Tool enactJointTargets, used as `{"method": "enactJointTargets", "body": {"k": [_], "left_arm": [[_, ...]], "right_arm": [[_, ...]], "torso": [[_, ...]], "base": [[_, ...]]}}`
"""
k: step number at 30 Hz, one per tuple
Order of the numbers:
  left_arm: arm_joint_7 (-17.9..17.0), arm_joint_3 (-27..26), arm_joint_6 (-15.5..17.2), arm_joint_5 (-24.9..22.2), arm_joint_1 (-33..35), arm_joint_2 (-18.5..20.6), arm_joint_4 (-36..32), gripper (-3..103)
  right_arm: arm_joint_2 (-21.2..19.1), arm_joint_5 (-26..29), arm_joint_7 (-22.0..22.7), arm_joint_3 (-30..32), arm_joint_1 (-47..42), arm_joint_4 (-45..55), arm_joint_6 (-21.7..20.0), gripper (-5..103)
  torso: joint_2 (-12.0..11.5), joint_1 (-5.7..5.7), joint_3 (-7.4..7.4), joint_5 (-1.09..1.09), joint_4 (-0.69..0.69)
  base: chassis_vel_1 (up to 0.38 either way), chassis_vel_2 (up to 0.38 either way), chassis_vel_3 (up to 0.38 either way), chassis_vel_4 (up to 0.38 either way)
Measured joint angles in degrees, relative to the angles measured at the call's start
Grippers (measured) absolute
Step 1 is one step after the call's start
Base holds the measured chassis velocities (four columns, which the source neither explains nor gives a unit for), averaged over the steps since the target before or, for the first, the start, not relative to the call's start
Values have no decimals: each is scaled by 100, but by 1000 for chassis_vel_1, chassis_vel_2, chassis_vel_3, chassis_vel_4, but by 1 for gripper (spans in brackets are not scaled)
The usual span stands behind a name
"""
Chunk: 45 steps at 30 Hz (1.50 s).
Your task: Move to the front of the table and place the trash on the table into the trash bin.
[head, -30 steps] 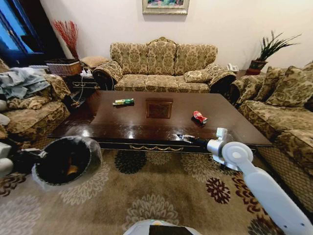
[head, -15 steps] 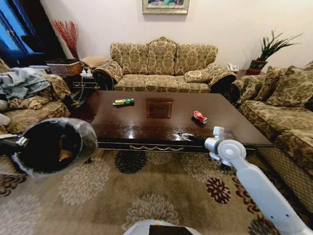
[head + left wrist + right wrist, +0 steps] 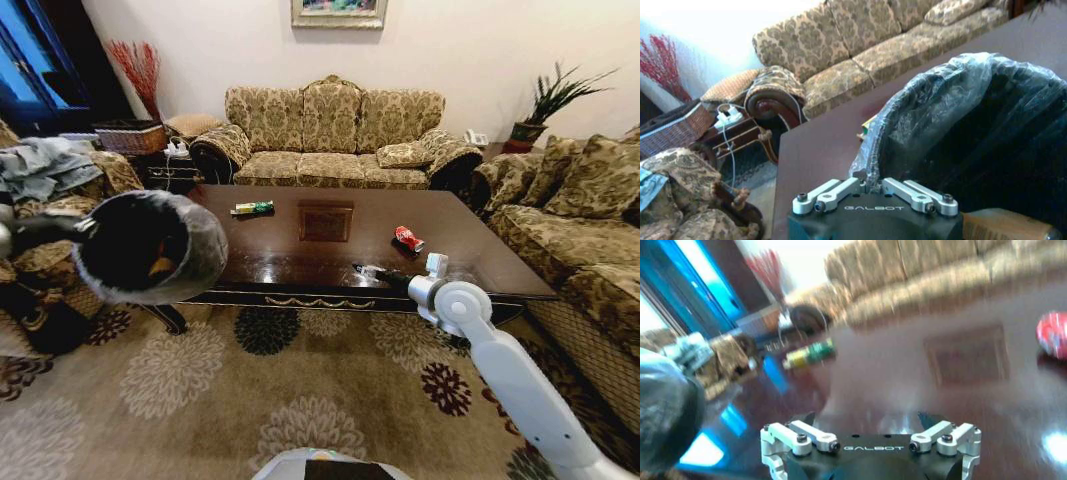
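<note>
Black trash bin [image 3: 150, 247] tilted aloft, clamped by left pincer [image 3: 873, 192].

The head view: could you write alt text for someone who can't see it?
The robot's left gripper holds the black, plastic-lined trash bin tipped at the left end of the dark wooden table. Its right gripper reaches low over the table's front edge; a green packet and red can lie farther back.

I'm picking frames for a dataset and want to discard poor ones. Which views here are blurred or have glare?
Right wrist view: motion-smeared, the green packet and red can are soft blobs. Left wrist view: wall washed out white behind the sofa, trash bin sharp. Head view: sharp, light glare on the table, edges bent by the wide lens.
</note>
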Motion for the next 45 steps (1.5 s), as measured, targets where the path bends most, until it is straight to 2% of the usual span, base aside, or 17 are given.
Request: {"method": "enactJointTargets", "body": {"k": [1, 3, 4, 7, 8, 10, 14, 20, 28, 39, 45], "left_arm": [[0, 0, 0, 0, 0, 0, 0, 0], [-18, 300, 0, -90, -217, 305, 382, 0], [-18, 300, 0, -90, -217, 305, 382, 0], [-116, 612, 0, -353, -509, 494, 853, 0], [-116, 612, 0, -353, -509, 494, 853, 0], [-208, 1036, 1, -627, -992, 562, 1158, 0], [-217, 1134, -92, -852, -1122, 694, 1519, 0], [-62, 1134, -257, -921, -1147, 777, 1935, 0], [-2, 1115, -365, -879, -1038, 525, 1718, 0], [14, 1117, -397, -785, -956, 312, 1523, 0], [49, 1098, -388, -711, -957, 230, 1466, 0]], "right_arm": [[0, 0, 0, 0, 0, 0, 0, 100], [-45, -516, -153, -70, 144, 167, 348, 100], [-45, -516, -153, -70, 144, 167, 348, 100], [-222, -1169, -343, -392, 563, 222, 811, 100], [-222, -1169, -343, -392, 563, 222, 811, 100], [-333, -1531, -489, -687, 1034, 135, 1015, 100], [-348, -1518, -438, -1047, 1553, 9, 1008, 100], [-141, -1470, -304, -1452, 1985, -83, 925, 100], [22, -1515, -227, -1499, 1904, -68, 870, 100], [-109, -1577, -241, -1355, 1686, -41, 781, 100], [-196, -1587, -262, -1282, 1537, 3, 868, 100]], "torso": [[0, 0, 0, 0, 0], [0, -1, 0, -1, 2], [0, -1, 0, -1, 2], [0, -1, -1, -2, 5], [0, -1, -1, -2, 5], [0, 0, -1, -8, 5], [0, -1, -1, 2, 4], [0, -1, -1, -2, 6], [0, -2, -2, -2, 3], [1, 1, 0, 0, 2], [0, 4, 2, -4, 1]], "base": [[0, 0, 0, 0], [0, 0, 0, 0], [0, 0, 0, 0], [0, 0, 0, 0], [0, 0, 0, 0], [0, 0, 0, 0], [0, 0, 0, 0], [0, 0, 0, 0], [-14, 13, 12, -13], [-137, 159, 128, -164], [-59, 155, 53, -151]]}}
